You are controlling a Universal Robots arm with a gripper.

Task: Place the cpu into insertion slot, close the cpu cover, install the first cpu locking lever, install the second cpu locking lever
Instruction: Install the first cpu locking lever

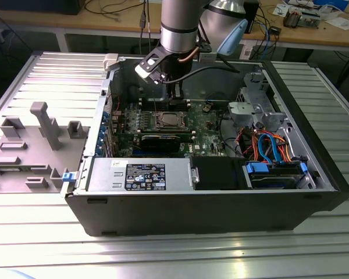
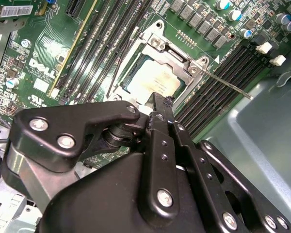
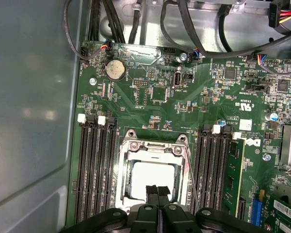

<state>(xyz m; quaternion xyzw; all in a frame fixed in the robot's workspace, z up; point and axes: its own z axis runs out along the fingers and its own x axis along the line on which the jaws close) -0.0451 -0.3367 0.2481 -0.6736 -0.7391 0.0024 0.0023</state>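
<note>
- Hanging inside the open computer case (image 1: 209,209), the gripper (image 1: 175,97) is being shown just above the green motherboard (image 3: 150,104), near the middle of the board.
- In both wrist views its jaws are being seen pressed together, with nothing visible between them, and the fingertips (image 3: 153,190) are being shown over one edge of the socket.
- The cpu (image 3: 150,175) is being seen seated in the insertion slot (image 3: 126,182), its dull silver top facing up.
- The cpu cover (image 3: 154,145) is being shown lying flat around the chip, which is being framed by its open middle.
- In the second wrist view a thin metal lever (image 2: 228,86) is being seen sticking out from a socket corner, across the black memory slots (image 2: 223,68).
- Blue and orange cables (image 1: 267,145) are being shown bundled at the exterior view's right, well apart from the gripper.
</note>
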